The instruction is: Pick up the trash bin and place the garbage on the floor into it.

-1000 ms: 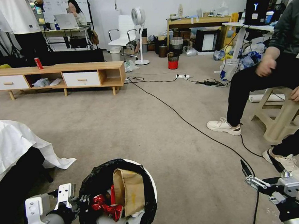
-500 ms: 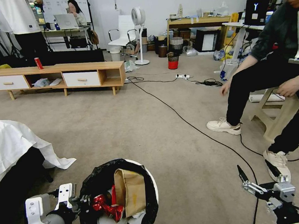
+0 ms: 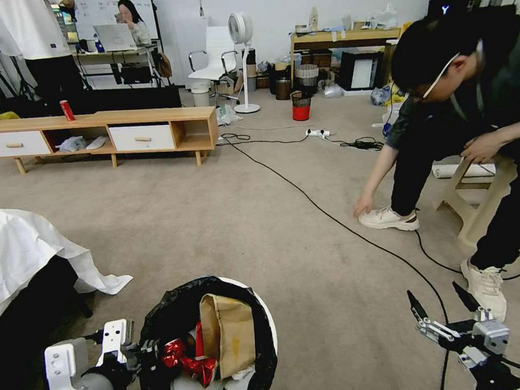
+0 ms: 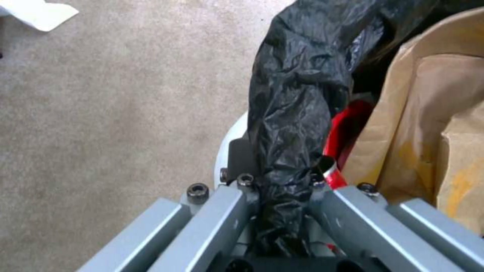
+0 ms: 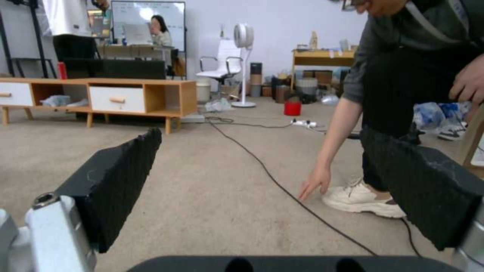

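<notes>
Now the right gripper (image 3: 439, 306) has sunk a little lower over the floor (image 3: 262, 230) than a second ago, jaws released and wide, holding nothing; the left gripper (image 3: 134, 350) stays clenched on the black-lined rim of the trash bin (image 3: 248, 371), which hangs at the robot's lower left; the garbage (image 3: 225, 334) already lies inside it, brown paper bag upright beside a crushed red can; meanwhile a person on the right has bent forward and reaches a hand (image 3: 364, 204) to the carpet near a black cable (image 3: 308, 200); no litter is visible on the carpet, so the collecting looks largely done.
</notes>
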